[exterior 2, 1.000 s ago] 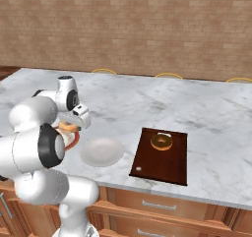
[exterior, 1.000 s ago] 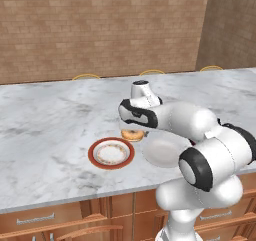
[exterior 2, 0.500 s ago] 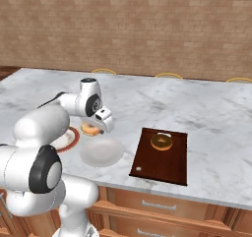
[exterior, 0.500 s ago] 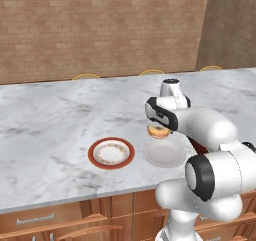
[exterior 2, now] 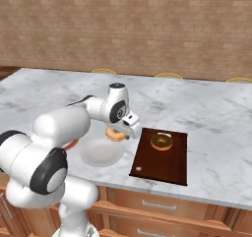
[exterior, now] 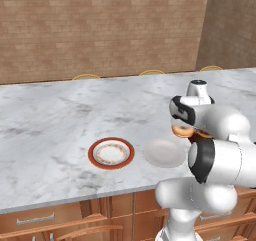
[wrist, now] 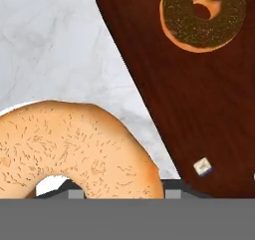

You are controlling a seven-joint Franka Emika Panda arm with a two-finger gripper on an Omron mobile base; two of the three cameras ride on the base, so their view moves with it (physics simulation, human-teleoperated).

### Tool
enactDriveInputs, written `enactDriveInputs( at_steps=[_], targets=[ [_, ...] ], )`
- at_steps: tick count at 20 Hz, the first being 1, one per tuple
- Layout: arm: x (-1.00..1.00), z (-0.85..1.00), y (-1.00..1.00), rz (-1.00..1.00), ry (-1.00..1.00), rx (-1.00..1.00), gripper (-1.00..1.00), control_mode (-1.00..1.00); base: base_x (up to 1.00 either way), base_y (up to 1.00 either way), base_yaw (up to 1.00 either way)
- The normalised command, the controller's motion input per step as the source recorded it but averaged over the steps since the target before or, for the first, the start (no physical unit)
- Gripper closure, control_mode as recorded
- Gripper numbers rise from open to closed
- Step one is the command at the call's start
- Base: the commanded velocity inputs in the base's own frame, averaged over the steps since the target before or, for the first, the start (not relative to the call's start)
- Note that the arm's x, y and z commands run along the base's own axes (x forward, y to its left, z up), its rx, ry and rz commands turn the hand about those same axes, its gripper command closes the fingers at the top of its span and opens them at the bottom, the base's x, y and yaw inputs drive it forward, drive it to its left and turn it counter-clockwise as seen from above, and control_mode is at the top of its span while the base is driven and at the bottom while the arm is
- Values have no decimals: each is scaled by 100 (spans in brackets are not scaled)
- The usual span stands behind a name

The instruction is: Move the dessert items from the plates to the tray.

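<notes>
Carrying the tan donut (exterior 2: 116, 133), my pincer (exterior 2: 119, 131) clamped on it, above counter between the grey plate (exterior 2: 101, 152) and the tray (exterior 2: 162, 157). Chocolate donut (exterior 2: 161, 141) already sits at the tray's far end (near half looks bare). Next: cross the tray's left edge, lower, release.

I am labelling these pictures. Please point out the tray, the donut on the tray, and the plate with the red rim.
tray (exterior 2: 162, 164), right base view, bare dark surface near its middle.
donut on the tray (exterior 2: 161, 141), right base view, glazed ring beside the hole.
plate with the red rim (exterior: 93, 153), left base view, left side of its red rim.
</notes>
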Motion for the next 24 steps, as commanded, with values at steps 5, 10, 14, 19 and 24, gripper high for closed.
enactDriveInputs(
  at_steps=[5, 10, 14, 19, 24],
  targets=[
    [7, -18, -100, -6, 12, 1, 100, -100, 0, 0, 0],
    [-2, -26, -100, -8, 6, 1, 100, -100, 0, 0, 0],
    [-12, -30, -84, -1, 0, 3, 100, -100, 0, 0, 0],
    [-42, -46, 0, 3, -1, 0, 100, -100, 0, 0, 0],
    [-20, -48, 0, 9, -3, 0, 100, -100, 0, 0, 0]
  ],
)
